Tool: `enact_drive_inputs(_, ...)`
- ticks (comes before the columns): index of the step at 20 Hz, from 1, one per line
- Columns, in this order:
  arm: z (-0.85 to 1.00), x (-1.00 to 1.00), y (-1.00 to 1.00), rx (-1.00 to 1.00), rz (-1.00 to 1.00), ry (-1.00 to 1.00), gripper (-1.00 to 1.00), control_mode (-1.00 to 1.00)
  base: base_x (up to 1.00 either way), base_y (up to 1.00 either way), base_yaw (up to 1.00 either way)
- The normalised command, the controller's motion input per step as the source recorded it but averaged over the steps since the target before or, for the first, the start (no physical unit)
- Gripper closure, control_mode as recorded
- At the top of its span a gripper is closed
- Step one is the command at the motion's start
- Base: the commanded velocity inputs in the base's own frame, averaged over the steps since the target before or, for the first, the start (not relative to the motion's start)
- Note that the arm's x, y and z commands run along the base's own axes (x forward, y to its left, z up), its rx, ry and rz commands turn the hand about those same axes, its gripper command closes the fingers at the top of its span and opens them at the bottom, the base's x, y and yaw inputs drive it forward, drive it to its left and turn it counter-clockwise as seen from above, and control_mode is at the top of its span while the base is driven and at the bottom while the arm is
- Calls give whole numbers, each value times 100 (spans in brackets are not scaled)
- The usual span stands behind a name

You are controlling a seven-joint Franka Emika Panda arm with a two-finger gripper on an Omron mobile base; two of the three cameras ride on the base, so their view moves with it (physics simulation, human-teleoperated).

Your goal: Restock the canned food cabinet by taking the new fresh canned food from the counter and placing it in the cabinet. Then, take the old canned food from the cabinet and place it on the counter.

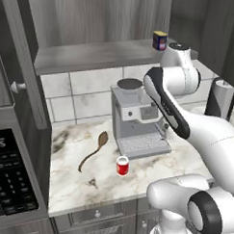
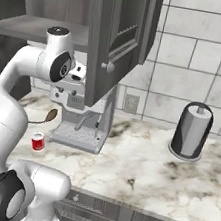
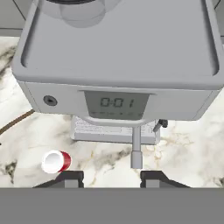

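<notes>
Reaching for the small red cylindrical can [image 1: 122, 165] looks to be the step in hand, and your gripper is not yet near it.

From the left base camera, the red can stands upright on the white-beige marbled counter [image 1: 78, 183], in front of the grey coffee machine [image 1: 138, 123] and beside a brown wooden spoon [image 1: 94, 150]. Your arm is folded above the machine, so the can lies well below the tool and more toward the counter's front edge. The squat dark blue can with the yellow top [image 1: 159, 40] waits on the grey shelf board of the dark grey wood-grain cabinet [image 1: 94, 55], above the tool; leave it for later.

From the right base camera, the red can [image 2: 37, 141] stands beside the machine's drip tray [image 2: 75, 136], with free counter around it. The open cabinet door [image 2: 111, 37] hangs close to your wrist, so I think you should descend without swinging toward it.

From the hand camera, the gripper [image 3: 111, 178] looks down at the top and display of the coffee machine [image 3: 116, 103]. Its fingertips [image 3: 70, 178] are spread well apart and hold nothing. The red can [image 3: 57, 161] appears just beyond one fingertip, off the centre line. Keep the fingers spread, bring the can between them, keep away from the steam wand [image 3: 136, 151], and then lower straight.
</notes>
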Motion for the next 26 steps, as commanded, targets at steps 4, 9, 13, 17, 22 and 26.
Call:
enact_drive_inputs(4,0,-1,45,0,3,-1,-100,-100,0,0,0)
enact_drive_inputs(9,-31,0,98,0,1,4,-100,-100,0,0,0)
enact_drive_inputs(13,-64,0,57,1,0,10,-100,-100,0,0,0)
enact_drive_inputs(17,-74,-26,9,3,0,16,-100,-100,0,0,0)
enact_drive_inputs(22,-55,-19,12,2,0,20,-100,-100,0,0,0)
enact_drive_inputs(26,-71,-17,24,1,0,21,-100,-100,0,0,0)
